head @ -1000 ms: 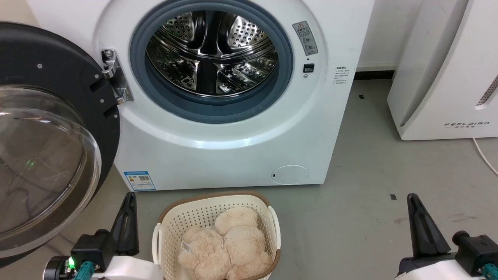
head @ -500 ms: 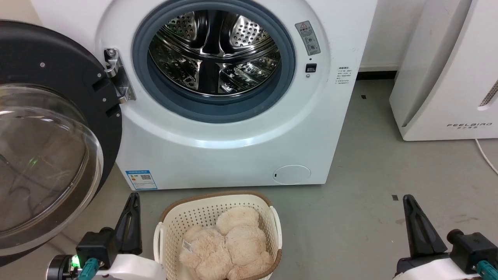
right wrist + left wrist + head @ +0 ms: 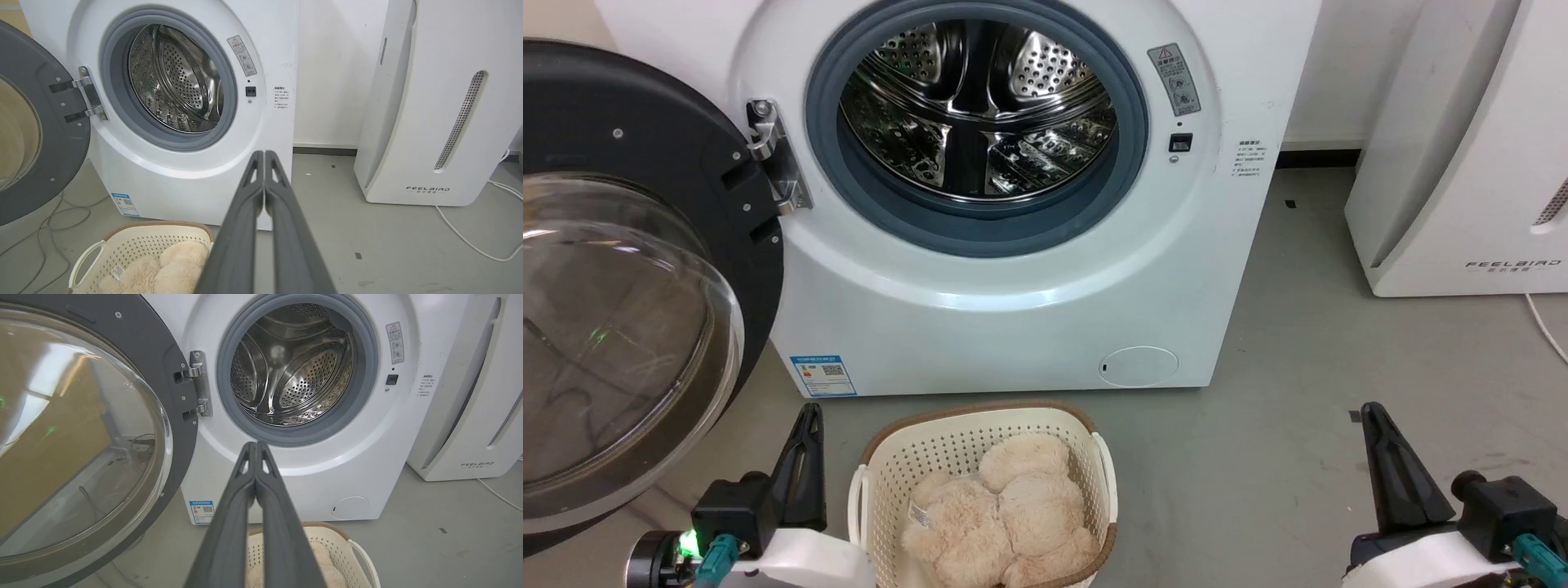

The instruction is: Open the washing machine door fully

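I'm holding left end effector (image 3: pixel 809 418) and right end effector (image 3: pixel 1372 416) closed, empty, washing machine door (image 3: pixel 629 310) hanging wide left of the washing machine (image 3: pixel 1013 327) (near full swing?), so I'm planning a gentle outward rim nudge.

The right hand (image 3: pixel 264 157) rises from the bottom edge, its two long dark grey fingers (image 3: pixel 241 228) pressed flat together. Beyond their tips stands the white boxy front-loading washing machine (image 3: pixel 184 192), its perforated steel drum (image 3: pixel 179 81) showing inside a grey rubber gasket (image 3: pixel 122 126). The round black washing machine door (image 3: pixel 61 139) stands swung out wide at the left on a metal hinge (image 3: pixel 92 96). Low on the machine's front is a blue sticker (image 3: pixel 126 204). On the grey floor (image 3: pixel 367 237) just before it sits a cream perforated plastic basket (image 3: pixel 135 241) holding a beige plush toy (image 3: pixel 175 269). To the right, apart from the machine, stands a tall white FEELBIRD appliance (image 3: pixel 441 122).
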